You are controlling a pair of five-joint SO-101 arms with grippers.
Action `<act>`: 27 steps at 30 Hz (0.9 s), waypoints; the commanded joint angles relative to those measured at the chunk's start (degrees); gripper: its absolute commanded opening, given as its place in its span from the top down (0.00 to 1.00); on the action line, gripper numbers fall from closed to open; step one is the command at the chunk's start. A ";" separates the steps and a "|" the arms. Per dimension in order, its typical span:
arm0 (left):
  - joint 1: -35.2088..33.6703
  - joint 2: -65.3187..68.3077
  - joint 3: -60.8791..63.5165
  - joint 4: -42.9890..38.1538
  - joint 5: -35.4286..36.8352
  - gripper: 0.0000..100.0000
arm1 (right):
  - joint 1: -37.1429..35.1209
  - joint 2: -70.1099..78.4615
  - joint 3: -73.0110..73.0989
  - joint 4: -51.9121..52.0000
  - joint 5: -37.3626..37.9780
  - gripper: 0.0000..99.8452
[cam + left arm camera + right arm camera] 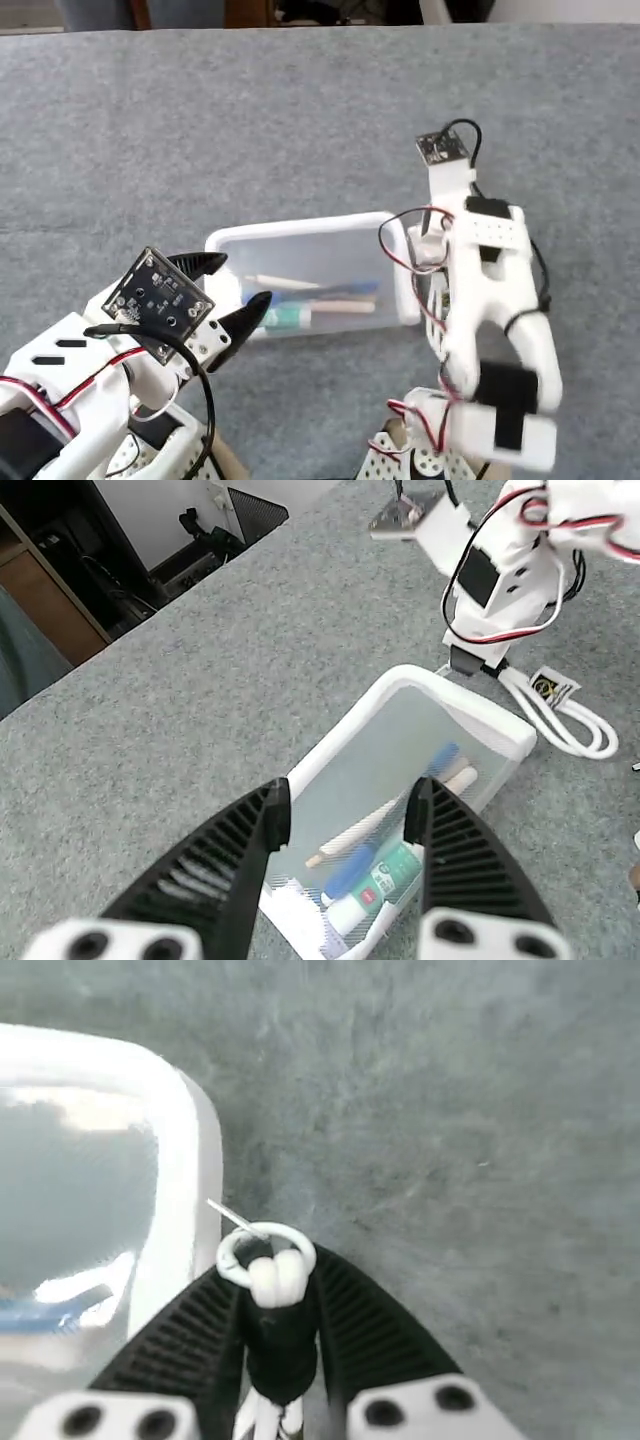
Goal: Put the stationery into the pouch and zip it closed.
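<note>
Right wrist view, R tool (278,1265) pinching zip pull (272,1282) by pouch (195,1160) edge

Left pincer (247,280), right pincer (268,1260) block pouch (300,228) ends; far side open.

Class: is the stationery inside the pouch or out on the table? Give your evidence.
Inside: the stationery shows through the clear wall of the pouch, enclosed by its white rim.

light: bright, even | shadows: soft, faint | glare: perhaps on pouch (195,1160) rim
</note>
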 commanded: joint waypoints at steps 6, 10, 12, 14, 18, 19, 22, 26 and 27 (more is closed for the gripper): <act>-0.57 0.35 -1.01 -0.44 0.44 0.78 | -5.63 -24.31 -2.51 8.97 5.27 0.99; -0.40 0.35 -4.97 -0.44 0.44 0.78 | -9.41 -32.75 -3.21 14.07 6.59 0.99; -0.22 0.44 -7.25 -0.44 0.44 0.78 | -12.04 -36.26 -5.41 17.14 7.65 0.99; -0.22 0.53 -9.10 -0.44 0.18 0.78 | -15.21 -39.25 -8.66 19.87 8.88 0.99; -0.13 0.70 -13.93 -0.44 0.09 0.78 | -20.48 -40.92 -16.48 24.97 8.79 0.99; -0.13 0.88 -15.52 -0.44 0.09 0.78 | -21.54 -40.66 -18.42 26.29 8.62 0.99; -0.13 0.97 -18.59 -0.44 -0.09 0.78 | -24.18 -39.52 -24.04 29.54 8.97 0.99; 0.04 0.97 -19.12 -0.44 -3.60 0.78 | -28.13 -38.02 -32.04 33.14 10.73 0.99; 0.48 0.97 -19.12 -0.44 -4.22 0.78 | -29.10 -37.41 -33.80 34.11 10.81 0.99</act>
